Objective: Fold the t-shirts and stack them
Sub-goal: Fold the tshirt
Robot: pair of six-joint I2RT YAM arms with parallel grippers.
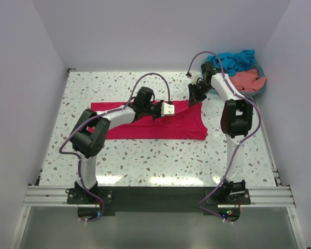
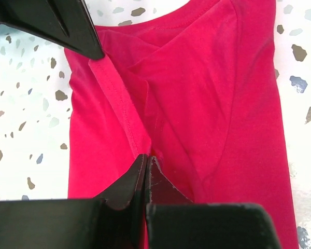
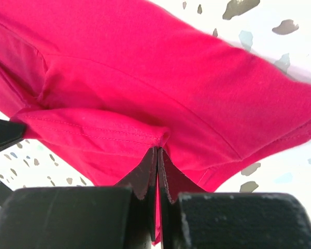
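Note:
The crimson-pink t-shirt (image 1: pixel 155 126) lies spread across the middle of the table. My left gripper (image 1: pixel 172 110) sits over its upper edge, and in the left wrist view it is shut (image 2: pixel 146 158) on a raised fold of that shirt (image 2: pixel 197 93) near the collar. My right gripper (image 1: pixel 195 101) is at the shirt's upper right corner. The right wrist view shows it shut (image 3: pixel 158 150) on a stitched hem of the same shirt (image 3: pixel 145 72), lifting the cloth a little. The teal-blue t-shirt (image 1: pixel 236 59) and the salmon-coral t-shirt (image 1: pixel 249 80) lie crumpled in the basket.
A teal plastic basket (image 1: pixel 257 92) stands at the back right corner, close behind the right arm. White walls close in the speckled table (image 1: pixel 145 161) on three sides. The other gripper's black finger (image 2: pixel 52 21) shows at the top left of the left wrist view.

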